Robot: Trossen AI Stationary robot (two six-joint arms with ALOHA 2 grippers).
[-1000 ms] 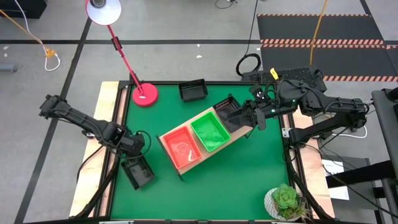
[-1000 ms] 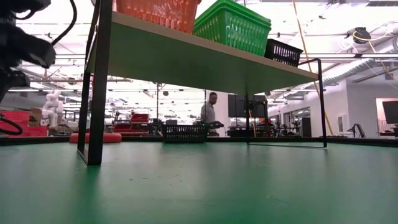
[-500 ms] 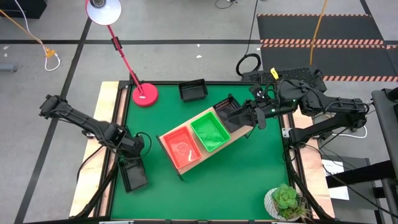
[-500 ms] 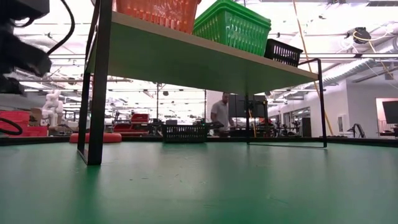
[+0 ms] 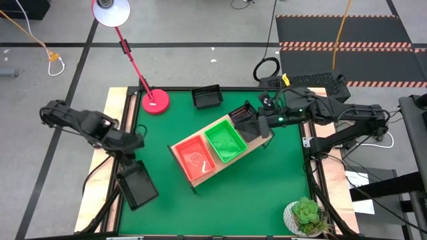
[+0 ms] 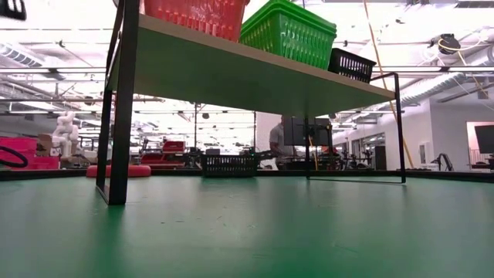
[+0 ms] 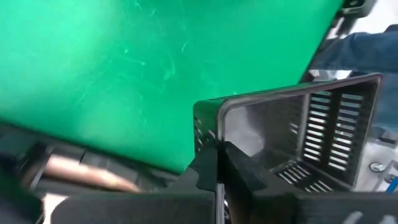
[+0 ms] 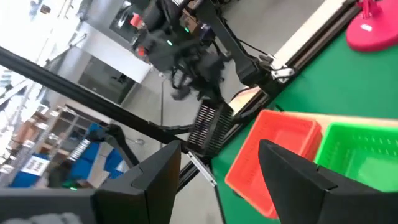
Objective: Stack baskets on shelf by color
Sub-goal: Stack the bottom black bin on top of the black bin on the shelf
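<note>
My left gripper (image 5: 127,165) is shut on a black basket (image 5: 138,186) above the table's near left corner; the right wrist view shows it hanging (image 8: 209,128). On the shelf (image 5: 255,145) stand an orange-red basket (image 5: 197,160), a green basket (image 5: 225,141) and a black basket (image 5: 241,115). My right gripper (image 5: 259,125) hovers open over the shelf's right end, beside that black basket, with nothing between its fingers (image 8: 292,171). Another black basket (image 5: 207,97) rests on its base at the table's far edge. My left gripper pinches the black basket's side wall at its rim, close to a corner (image 7: 216,144), one finger inside and one outside. The fingers come slanting down from above. The basket is lifted clear of the table and hangs tilted below them.
A red lamp's base (image 5: 155,101) stands at the table's far left corner, and a white plant pot (image 5: 307,217) at the near right corner. Green table (image 5: 267,187) lies bare between the shelf and the pot. The shelf's black legs (image 6: 123,108) stand on the mat.
My left gripper has shut on the black basket's wall and risen, lifting the basket clear of the table; it now hangs tilted. In the low view the left arm has left the picture upward. My right gripper has edged toward the table's left over the shelf's right end.
</note>
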